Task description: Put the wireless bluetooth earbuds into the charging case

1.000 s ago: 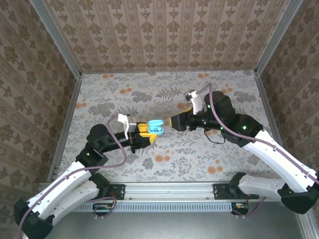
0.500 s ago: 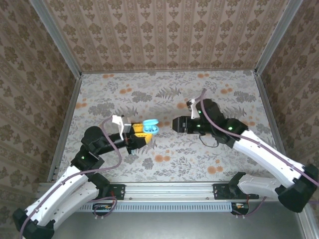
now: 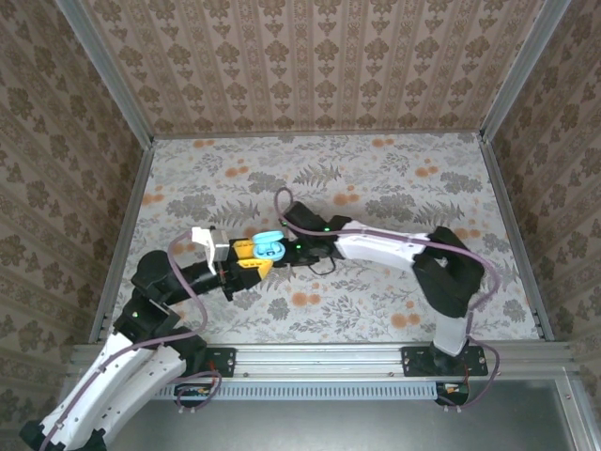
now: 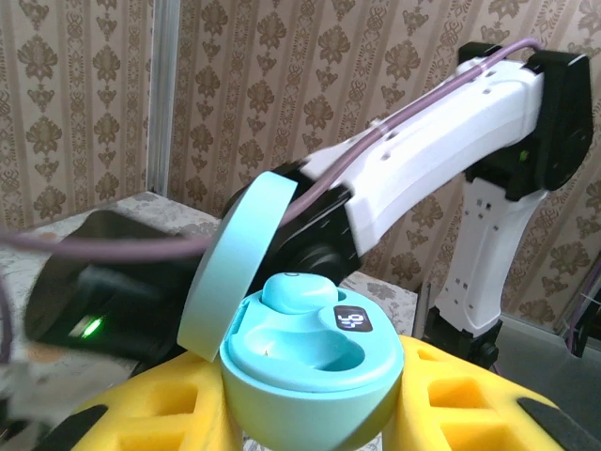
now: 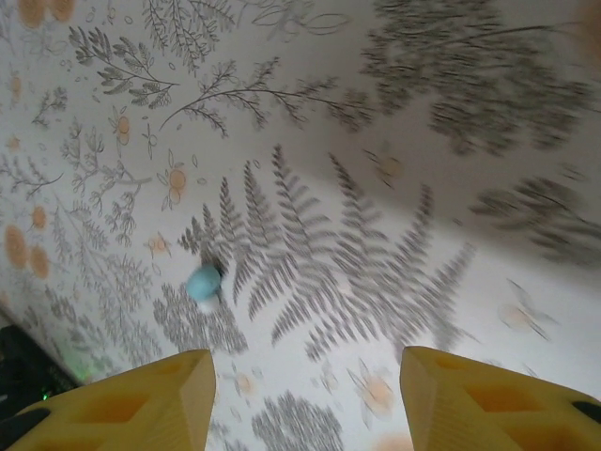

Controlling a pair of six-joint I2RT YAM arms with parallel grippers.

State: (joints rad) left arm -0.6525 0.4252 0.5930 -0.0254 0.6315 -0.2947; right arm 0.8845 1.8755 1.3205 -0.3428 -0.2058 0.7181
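Wallpapered walls around floral table [image 3: 376, 178]. Near-left of centre, left gripper [image 3: 249, 256] clamped on teal charging case [image 4: 310, 376], lid up, one teal earbud [image 4: 296, 293] seated inside. Just beyond, right gripper [image 5: 305, 362] fingers spread, empty, above table. Second teal earbud [image 5: 203, 282] lies loose on table below it, untouched.

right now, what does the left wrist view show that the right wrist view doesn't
Left wrist: the left hand clamped on the open case, its lid up. A seated bud fills one socket and the other socket is empty. The right arm is behind.
Right wrist: the table with a loose bud lying on it, beyond the right hand, which is open and empty.
Both: yellow fingers at the bottom edge, and a teal bud.
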